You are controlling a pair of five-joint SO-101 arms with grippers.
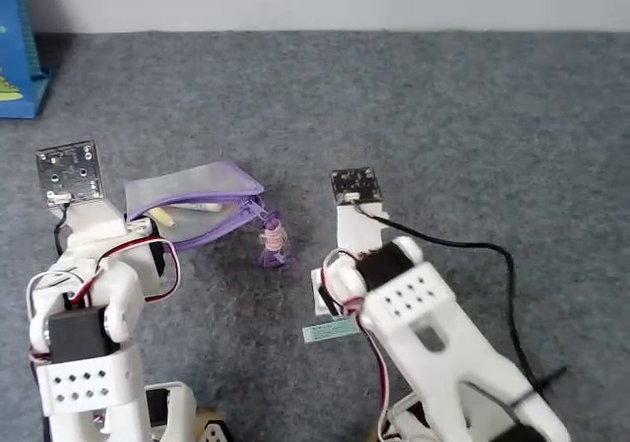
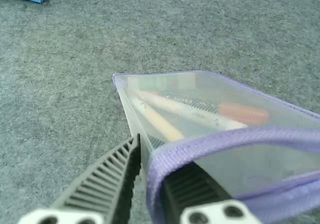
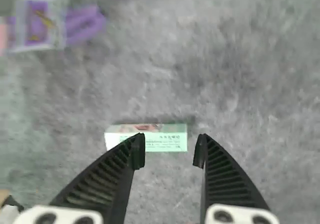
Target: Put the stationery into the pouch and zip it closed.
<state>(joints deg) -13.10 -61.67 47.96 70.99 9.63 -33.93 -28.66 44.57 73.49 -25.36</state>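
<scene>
Slowly lower right gripper (image 3: 168, 150), 2 fingers spread, around green box (image 3: 156, 134); left gripper (image 2: 149, 160) pinching pouch (image 2: 210, 109) rim, hold steady.

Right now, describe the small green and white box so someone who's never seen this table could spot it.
On the grey felt tabletop, look to the right arm, away from the purple pouch. The box lies flat just ahead of that arm's open end effector, the only pale-green rectangle, outside the pouch.
</scene>
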